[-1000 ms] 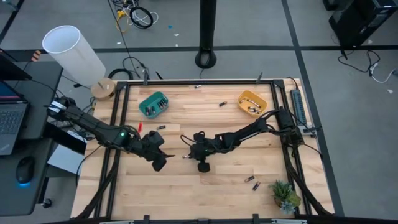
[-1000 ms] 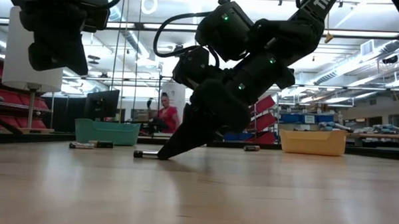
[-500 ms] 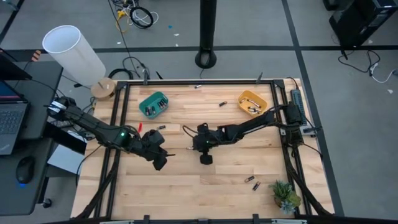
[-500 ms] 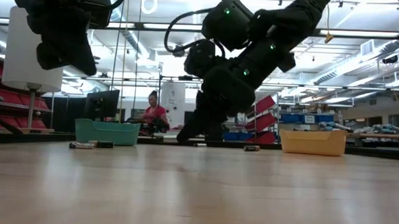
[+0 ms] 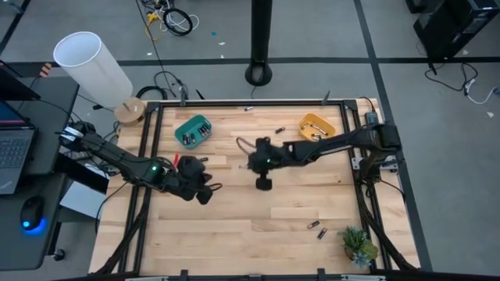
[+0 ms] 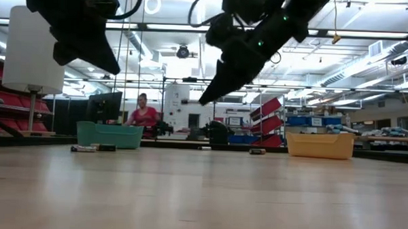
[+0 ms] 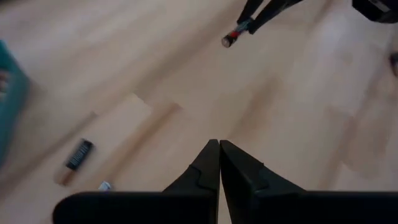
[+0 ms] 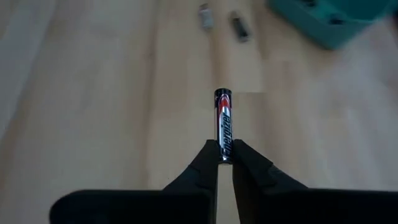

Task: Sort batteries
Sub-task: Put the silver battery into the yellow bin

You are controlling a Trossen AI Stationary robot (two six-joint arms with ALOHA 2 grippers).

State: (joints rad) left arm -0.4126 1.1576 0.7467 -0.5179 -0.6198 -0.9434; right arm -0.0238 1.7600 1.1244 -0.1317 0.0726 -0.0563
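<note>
Right tool [image 8: 225, 163] clenched on only one end of battery [image 8: 223, 123], raised above counter [image 5: 234, 226]; thin grip may slip and drop it.

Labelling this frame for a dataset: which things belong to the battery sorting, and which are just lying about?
Job:
held battery in right gripper
left gripper
loose batteries
teal bin
orange bin

Bystanders:
white tube
potted plant
laptop
</note>
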